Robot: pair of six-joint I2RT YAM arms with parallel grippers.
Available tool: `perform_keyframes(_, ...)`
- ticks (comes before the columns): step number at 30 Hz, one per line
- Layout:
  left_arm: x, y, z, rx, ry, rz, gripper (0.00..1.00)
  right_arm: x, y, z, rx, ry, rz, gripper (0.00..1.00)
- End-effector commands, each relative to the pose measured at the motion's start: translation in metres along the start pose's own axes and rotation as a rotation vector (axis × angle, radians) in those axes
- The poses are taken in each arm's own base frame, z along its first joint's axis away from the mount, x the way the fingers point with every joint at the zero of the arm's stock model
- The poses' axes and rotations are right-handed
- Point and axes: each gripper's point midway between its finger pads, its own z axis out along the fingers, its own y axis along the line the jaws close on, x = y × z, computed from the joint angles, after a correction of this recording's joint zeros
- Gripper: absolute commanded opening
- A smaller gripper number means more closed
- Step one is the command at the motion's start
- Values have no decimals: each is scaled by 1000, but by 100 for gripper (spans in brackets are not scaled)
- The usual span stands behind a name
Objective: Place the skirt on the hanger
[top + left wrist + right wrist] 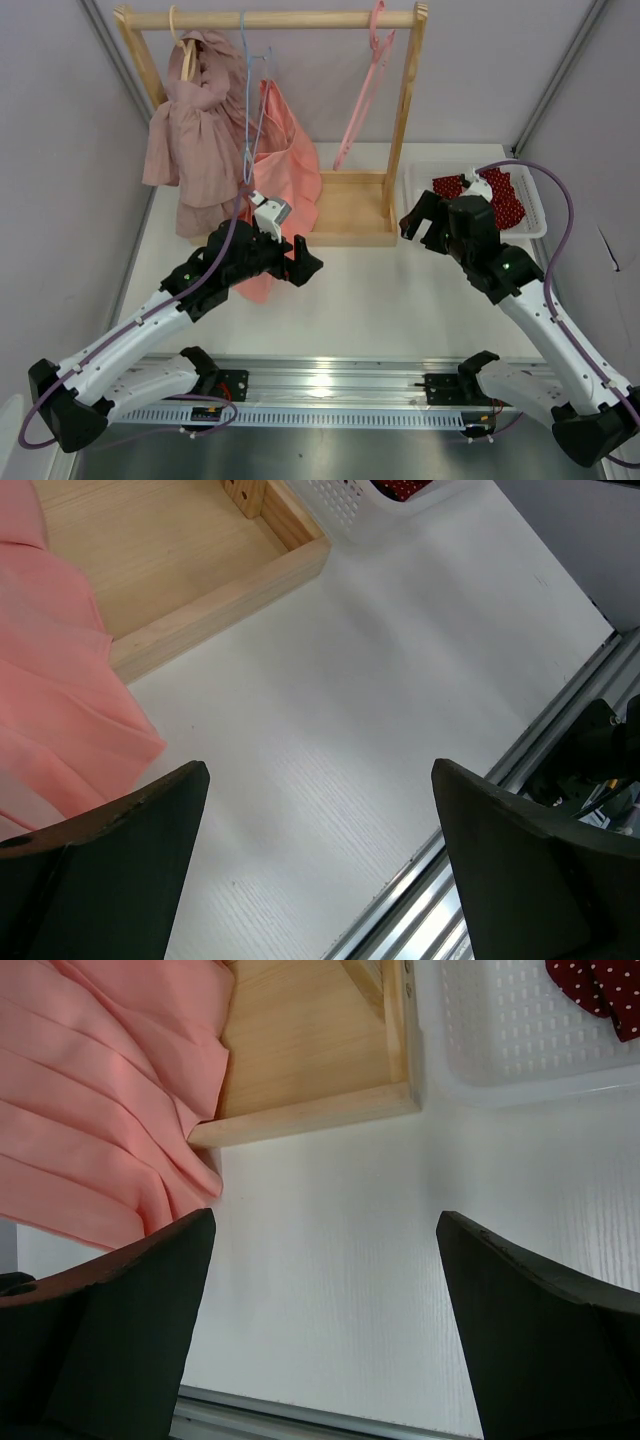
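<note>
The dark red polka-dot skirt [505,195] lies crumpled in the white basket [535,228] at the right, partly hidden by my right arm. A corner of it shows in the right wrist view [600,985] and in the left wrist view [400,488]. The pink hanger [362,95] hangs bare from the right end of the wooden rail. My right gripper [425,228] is open and empty, just left of the basket, above the table [325,1217]. My left gripper [300,262] is open and empty over the table, in front of the rack [320,770].
A wooden rack [405,110] with a base tray [350,215] stands at the back. A salmon-pink garment [285,170] hangs on a light blue wire hanger [247,95]. A dusty-pink ruffled garment [195,130] hangs at the left. A metal rail [330,385] runs along the near edge.
</note>
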Motion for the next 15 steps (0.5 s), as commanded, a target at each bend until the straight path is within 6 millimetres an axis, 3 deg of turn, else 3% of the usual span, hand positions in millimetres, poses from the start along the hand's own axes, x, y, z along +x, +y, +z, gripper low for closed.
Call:
perform_keyframes(1, -8, -7, 0, 29, -21, 17, 99, -11, 5, -5, -30, -43, 3, 99)
perform_keyframes(8, -5, -9, 1, 42, -9, 16, 99, -6, 8, 2, -21, 14, -29, 99)
perform_keyframes(11, -7, -10, 0, 48, -13, 17, 99, -11, 6, 14, 0, 39, -49, 99)
perform_keyframes(12, -7, -11, 0, 52, -12, 17, 99, -22, -7, 22, 39, 31, -24, 100)
perform_keyframes(13, -7, -12, -1, 56, -12, 17, 99, -34, -3, 24, 9, 39, 0, 99)
perform_keyframes(14, -6, -12, 0, 57, -11, 17, 99, -35, -12, 42, 28, 80, 28, 98)
perform_keyframes(15, -7, -14, -1, 65, -11, 17, 99, -57, -35, 50, 54, 61, 98, 96)
